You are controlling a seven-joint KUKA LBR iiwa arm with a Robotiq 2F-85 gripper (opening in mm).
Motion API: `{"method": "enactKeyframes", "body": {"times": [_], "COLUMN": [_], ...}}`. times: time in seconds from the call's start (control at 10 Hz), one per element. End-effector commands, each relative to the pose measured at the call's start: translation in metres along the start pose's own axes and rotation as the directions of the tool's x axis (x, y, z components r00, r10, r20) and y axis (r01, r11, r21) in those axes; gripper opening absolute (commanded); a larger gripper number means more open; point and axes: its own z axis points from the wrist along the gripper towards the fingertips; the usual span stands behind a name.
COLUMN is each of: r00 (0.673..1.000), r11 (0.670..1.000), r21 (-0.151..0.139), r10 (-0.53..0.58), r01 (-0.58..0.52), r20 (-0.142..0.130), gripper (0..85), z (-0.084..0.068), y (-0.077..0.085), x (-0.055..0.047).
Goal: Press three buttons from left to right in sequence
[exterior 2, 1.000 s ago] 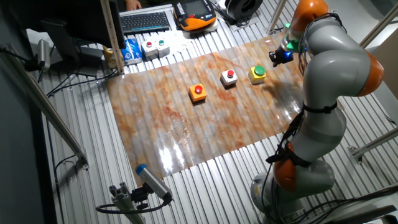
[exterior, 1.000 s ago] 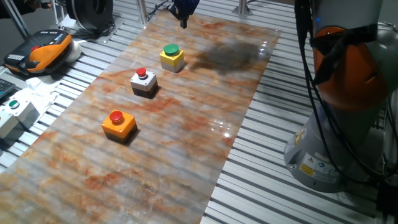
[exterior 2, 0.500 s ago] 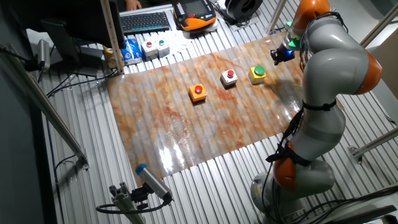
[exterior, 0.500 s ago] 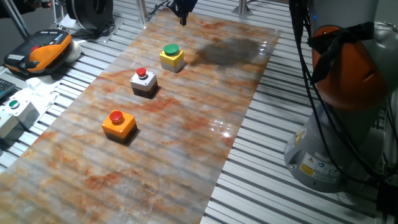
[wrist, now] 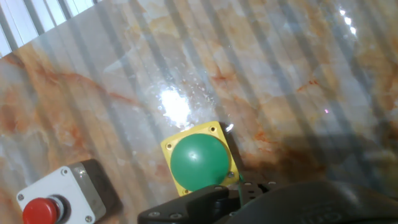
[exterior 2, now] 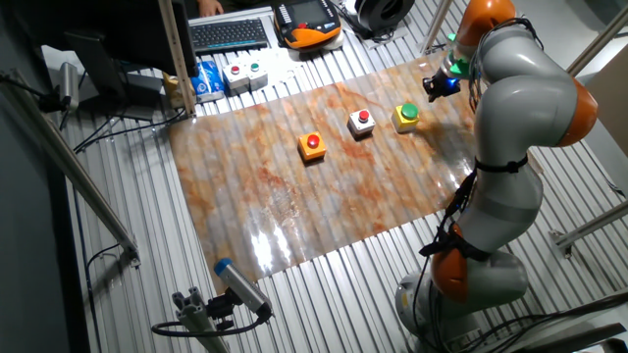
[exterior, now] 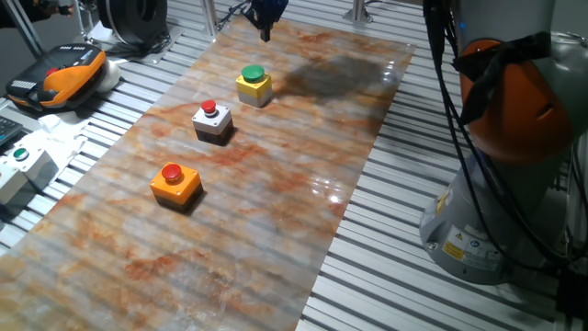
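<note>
Three buttons stand in a row on the marbled board [exterior: 276, 211]. The yellow box with a green cap [exterior: 254, 83] [exterior 2: 407, 116] is farthest. The grey-white box with a red cap [exterior: 212, 121] [exterior 2: 362, 122] is in the middle. The orange box with a red cap [exterior: 175, 183] [exterior 2: 312, 145] is nearest. My gripper [exterior: 265, 35] [exterior 2: 432, 86] hangs in the air above the board's far edge, beyond the yellow box and touching nothing. The hand view looks down on the green cap [wrist: 199, 160] and the grey-white box [wrist: 59, 196]. The gripper's dark body fills its bottom edge and the fingertips are hidden.
A white control box [exterior: 23, 165] [exterior 2: 243, 74] and an orange teach pendant [exterior: 64, 74] [exterior 2: 309, 25] lie left of the board on the slatted table. A keyboard [exterior 2: 231, 34] sits behind them. The arm's orange and grey base [exterior: 505, 138] rises at the right.
The gripper has drifted slightly toward the board's left side, still in the air. None of the three buttons has moved.
</note>
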Motion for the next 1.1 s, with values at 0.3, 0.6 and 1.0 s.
{"method": "enactKeyframes", "body": {"times": [0.3, 0.6, 1.0], "r00": [1.0, 1.0, 1.0], "r11": [1.0, 1.0, 1.0], "r21": [-0.003, -0.004, -0.007], "r10": [0.012, 0.011, 0.019], "r01": [-0.012, -0.011, -0.019], "r20": [-0.001, 0.004, 0.004], "gripper": [0.0, 0.0, 0.0], "z": [0.005, 0.014, 0.018], "y": [0.011, 0.016, 0.024], "x": [0.001, -0.005, -0.008]}}
